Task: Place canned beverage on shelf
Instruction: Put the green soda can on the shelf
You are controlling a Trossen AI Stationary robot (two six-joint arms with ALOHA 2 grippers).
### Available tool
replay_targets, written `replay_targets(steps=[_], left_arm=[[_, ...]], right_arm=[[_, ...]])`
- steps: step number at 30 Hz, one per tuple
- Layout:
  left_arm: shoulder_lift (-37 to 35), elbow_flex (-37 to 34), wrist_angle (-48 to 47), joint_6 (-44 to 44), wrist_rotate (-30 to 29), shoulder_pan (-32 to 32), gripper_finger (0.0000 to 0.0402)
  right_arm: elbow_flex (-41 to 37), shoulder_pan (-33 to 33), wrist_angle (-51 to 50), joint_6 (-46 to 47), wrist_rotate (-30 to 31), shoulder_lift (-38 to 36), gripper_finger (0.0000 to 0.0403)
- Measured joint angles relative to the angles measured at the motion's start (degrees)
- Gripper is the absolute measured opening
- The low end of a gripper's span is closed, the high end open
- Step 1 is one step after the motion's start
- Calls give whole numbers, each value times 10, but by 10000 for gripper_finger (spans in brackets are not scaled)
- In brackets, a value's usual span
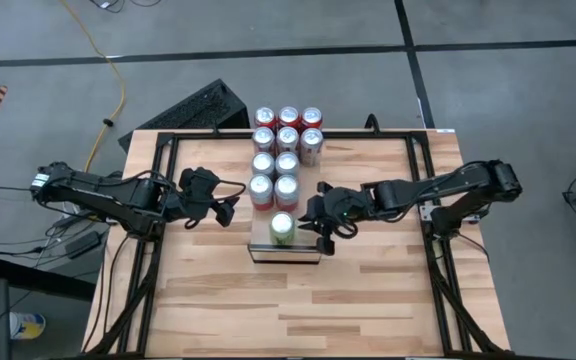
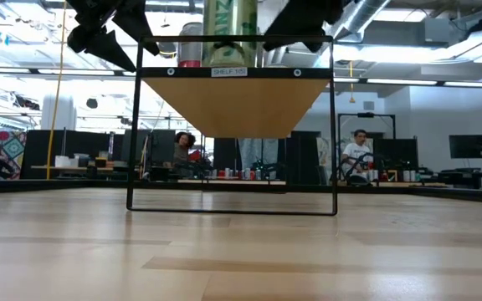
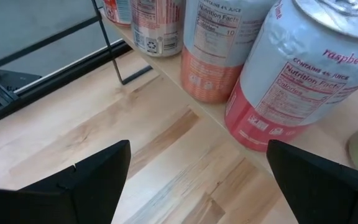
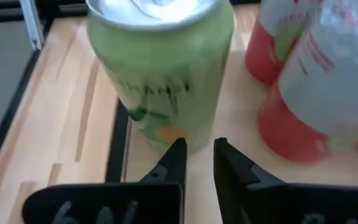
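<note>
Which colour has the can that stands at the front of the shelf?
The can is light green with a silver top, best seen in the right wrist view.

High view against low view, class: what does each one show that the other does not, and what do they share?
Only the high view shows the whole wooden table, the block of red-and-white cans on the shelf, and both arms reaching in, the left gripper beside the cans, the right gripper beside the green can.

Only the low view shows the shelf's underside and thin black legs, its label, and people in the room behind.

Both show the green can standing on the shelf.
</note>
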Motion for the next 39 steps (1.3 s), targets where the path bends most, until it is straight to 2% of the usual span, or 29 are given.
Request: replay_targets(steps=[15, 29, 39], left_arm=[[0, 0, -2, 19, -1, 0, 363], [0, 0, -2, 32, -4, 0, 363], [0, 0, -1, 38, -5, 0, 363]], right_arm=[[1, -1, 50, 22, -2, 7, 63], [2, -2, 161, 21, -6, 75, 63], [9, -5, 172, 7, -4, 70, 63]])
